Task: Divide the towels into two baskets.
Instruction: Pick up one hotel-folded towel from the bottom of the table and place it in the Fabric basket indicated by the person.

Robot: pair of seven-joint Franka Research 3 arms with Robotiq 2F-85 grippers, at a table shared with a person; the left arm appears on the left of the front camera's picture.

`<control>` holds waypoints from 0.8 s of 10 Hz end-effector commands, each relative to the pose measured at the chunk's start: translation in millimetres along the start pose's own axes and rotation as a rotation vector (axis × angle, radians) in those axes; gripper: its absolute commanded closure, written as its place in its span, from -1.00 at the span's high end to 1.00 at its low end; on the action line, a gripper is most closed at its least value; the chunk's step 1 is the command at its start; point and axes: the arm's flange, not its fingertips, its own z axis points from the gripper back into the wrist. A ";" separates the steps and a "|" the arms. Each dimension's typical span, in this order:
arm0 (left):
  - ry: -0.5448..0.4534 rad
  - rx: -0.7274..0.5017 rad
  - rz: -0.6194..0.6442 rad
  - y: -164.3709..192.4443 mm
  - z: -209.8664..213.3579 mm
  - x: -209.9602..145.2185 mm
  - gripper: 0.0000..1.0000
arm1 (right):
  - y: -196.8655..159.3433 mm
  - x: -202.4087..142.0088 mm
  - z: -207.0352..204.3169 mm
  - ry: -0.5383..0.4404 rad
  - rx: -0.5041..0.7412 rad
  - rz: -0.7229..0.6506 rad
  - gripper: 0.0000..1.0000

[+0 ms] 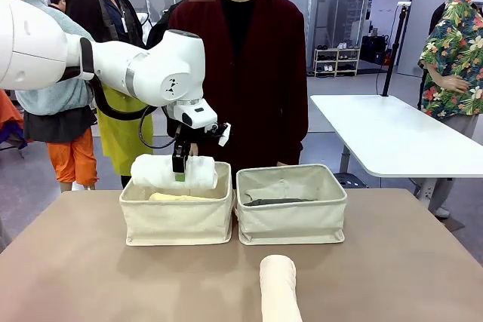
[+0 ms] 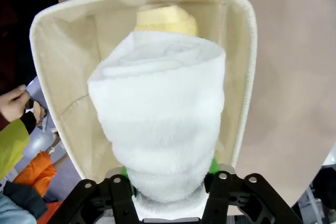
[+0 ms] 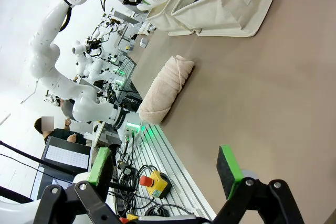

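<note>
Front view | left hand (image 1: 179, 175) grips white towel (image 1: 155, 172) above 7 o'clock basket (image 1: 177, 224) holding yellow towel (image 1: 170, 197) | dark grey towel (image 1: 275, 202) in 5 o'clock basket (image 1: 290, 224) | cream-pink towel (image 1: 279, 288) unsorted, 6 o'clock on surface (image 1: 90, 277) | right hand (image 3: 165, 161) wide, empty

I could read no word, number or brand anywhere. The left arm's joint housing (image 1: 181, 73) carried a small black mark (image 1: 172, 85), too small for me to make out. In the right wrist view, a laptop screen (image 3: 65, 157) showed pale rows, too blurred to read.
</note>
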 end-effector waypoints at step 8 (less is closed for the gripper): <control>-0.004 0.008 0.020 -2.5 5.4 7.0 1.00 | 4.8 -3.1 0.3 0.005 0.002 0.018 1.00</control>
